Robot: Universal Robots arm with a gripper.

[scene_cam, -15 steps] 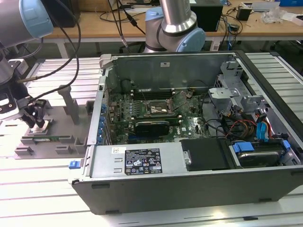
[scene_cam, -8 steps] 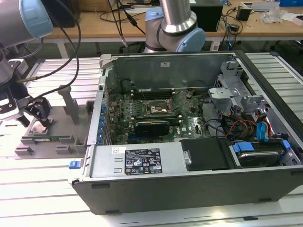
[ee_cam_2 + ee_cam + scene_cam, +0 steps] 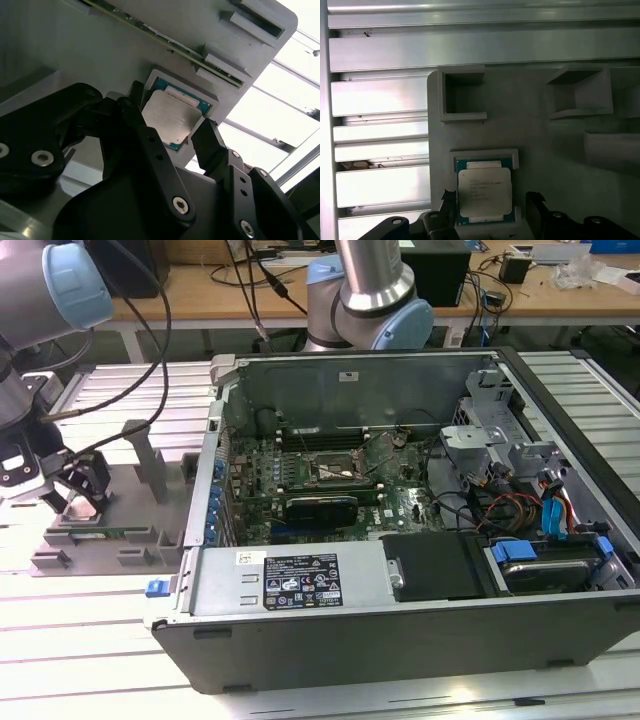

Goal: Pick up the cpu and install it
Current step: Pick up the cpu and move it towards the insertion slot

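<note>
Claw (image 3: 170, 112), spread apart, is set astride small silver-grey square cpu (image 3: 484, 192) in grey plastic tray (image 3: 535, 130); chip could be tilted or jammed by off-centre closing.

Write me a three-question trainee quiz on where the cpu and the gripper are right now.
1. True or false: the cpu lies in a recess of the grey tray.
2. Fill in: in the exterior view, the tray stands to the ____ of the computer case.
3. Choose one. The jaws of the gripper are: A) shut on the cpu; B) open, one at each side of the cpu; C) down inside the computer case.

Key: 1 true; 2 left; 3 B.
</note>
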